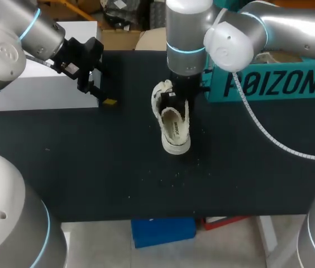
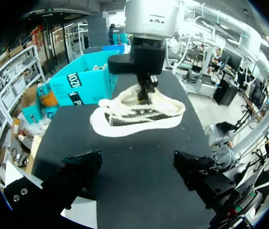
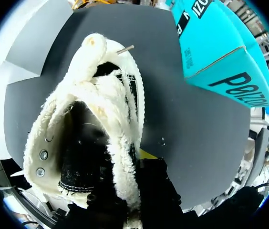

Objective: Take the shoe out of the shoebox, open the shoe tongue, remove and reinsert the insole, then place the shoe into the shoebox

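A white fleece-lined shoe (image 1: pixel 172 127) lies on the black table (image 1: pixel 90 162), its heel toward the front edge. My right gripper (image 1: pixel 175 99) is shut on the edge of its opening. In the right wrist view that gripper (image 3: pixel 128 194) is shut on a fleecy edge of the shoe (image 3: pixel 91 95), with the dark inside beside it; I cannot tell whether that edge is the tongue. The left wrist view shows the shoe (image 2: pixel 125 117) side-on under the right gripper (image 2: pixel 143 93). My left gripper (image 1: pixel 99 89) hangs open at the left, well apart from the shoe, nothing between its fingers (image 2: pixel 79 176).
The teal shoebox (image 1: pixel 269 84) stands at the back right, close behind the right arm. A white box (image 1: pixel 40 84) sits at the back left, right beside the left gripper. A white cable (image 1: pixel 269 137) hangs from the right arm over the table.
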Robot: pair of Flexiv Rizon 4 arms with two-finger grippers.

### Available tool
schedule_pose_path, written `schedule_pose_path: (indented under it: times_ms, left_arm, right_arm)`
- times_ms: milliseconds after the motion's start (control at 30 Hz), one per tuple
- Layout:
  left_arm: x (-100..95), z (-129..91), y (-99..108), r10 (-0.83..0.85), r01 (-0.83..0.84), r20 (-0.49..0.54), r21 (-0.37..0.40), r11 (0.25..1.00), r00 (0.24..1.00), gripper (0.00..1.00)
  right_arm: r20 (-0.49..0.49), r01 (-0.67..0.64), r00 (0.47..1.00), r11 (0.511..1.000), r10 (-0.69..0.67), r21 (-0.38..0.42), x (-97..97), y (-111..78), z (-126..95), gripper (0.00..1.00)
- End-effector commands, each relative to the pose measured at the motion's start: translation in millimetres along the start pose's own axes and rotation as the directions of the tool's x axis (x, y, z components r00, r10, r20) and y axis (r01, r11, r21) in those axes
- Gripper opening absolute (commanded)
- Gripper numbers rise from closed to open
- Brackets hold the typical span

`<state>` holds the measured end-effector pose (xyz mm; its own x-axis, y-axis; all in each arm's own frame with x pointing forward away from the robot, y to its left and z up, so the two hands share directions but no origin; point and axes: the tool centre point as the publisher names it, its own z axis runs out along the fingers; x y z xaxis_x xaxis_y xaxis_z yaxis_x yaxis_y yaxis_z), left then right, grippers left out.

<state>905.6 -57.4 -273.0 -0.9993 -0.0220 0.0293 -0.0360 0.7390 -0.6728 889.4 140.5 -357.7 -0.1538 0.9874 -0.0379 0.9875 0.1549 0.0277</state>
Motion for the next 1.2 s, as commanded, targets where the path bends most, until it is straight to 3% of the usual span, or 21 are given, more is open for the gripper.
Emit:
schedule_pose_path:
  times_ms: [33,133,233,333,367,400,433,467,600,633,1100,1200]
  left_arm:
    - [0.5,1.6,0.2,0.000,0.000,0.004,-0.002,1.000,1.000,1.00]
    - [0.5,1.6,0.2,0.000,0.000,0.004,-0.002,1.000,1.000,1.00]
    - [0.5,1.6,0.2,0.000,0.000,0.004,-0.002,1.000,1.000,1.00]
    - [0.5,1.6,0.2,0.000,0.000,0.004,-0.002,1.000,1.000,1.00]
    - [0.5,1.6,0.2,0.000,0.000,0.004,-0.002,1.000,1.000,1.00]
    - [0.5,1.6,0.2,0.000,0.000,0.004,-0.002,1.000,1.000,1.00]
    - [0.5,1.6,0.2,0.000,0.000,0.004,-0.002,1.000,1.000,1.00]
    - [0.5,1.6,0.2,0.000,0.000,0.004,-0.002,1.000,1.000,1.00]
    - [0.5,1.6,0.2,0.000,0.000,0.004,-0.002,1.000,1.000,1.00]
    - [0.5,1.6,0.2,0.000,0.000,0.004,-0.002,1.000,1.000,1.00]
    - [0.5,1.6,0.2,0.000,0.000,0.004,-0.002,1.000,1.000,1.00]
    - [0.5,1.6,0.2,0.000,0.000,0.004,-0.002,1.000,1.000,1.00]
  right_arm:
    - [-0.038,0.138,0.989,0.990,-0.140,-0.037,-31.1,-7.6,-60.5,0.00]
    - [-0.019,0.423,0.906,0.906,-0.423,-0.001,-48.3,-4.4,-94.9,0.00]
    - [-0.027,0.671,0.742,0.740,-0.670,0.053,-70.0,-1.5,-131.5,0.00]
    - [-0.060,0.858,0.493,0.473,-0.868,0.201,-91.2,2.8,-162.7,0.00]
    - [-0.090,0.902,0.371,0.336,-0.924,0.271,-98.4,6.8,-174.3,0.00]
    - [-0.097,0.913,0.310,0.268,-0.946,0.307,-100.8,10.5,-181.6,0.00]
    - [-0.124,0.914,0.206,0.145,-0.971,0.379,-104.8,14.5,-189.5,0.00]
    - [-0.094,0.879,0.201,0.138,-0.975,0.456,-113.3,19.3,-199.3,0.00]
    - [-0.132,0.871,0.096,0.019,-0.987,0.490,-113.3,19.3,-199.3,0.00]
    - [-0.134,0.870,0.091,0.014,-0.987,0.492,-113.3,19.3,-199.3,0.00]
    - [-0.134,0.870,0.091,0.014,-0.987,0.492,-113.3,19.3,-199.3,0.00]
    - [-0.113,0.857,0.104,0.031,-0.988,0.514,-132.1,30.8,-197.4,0.00]
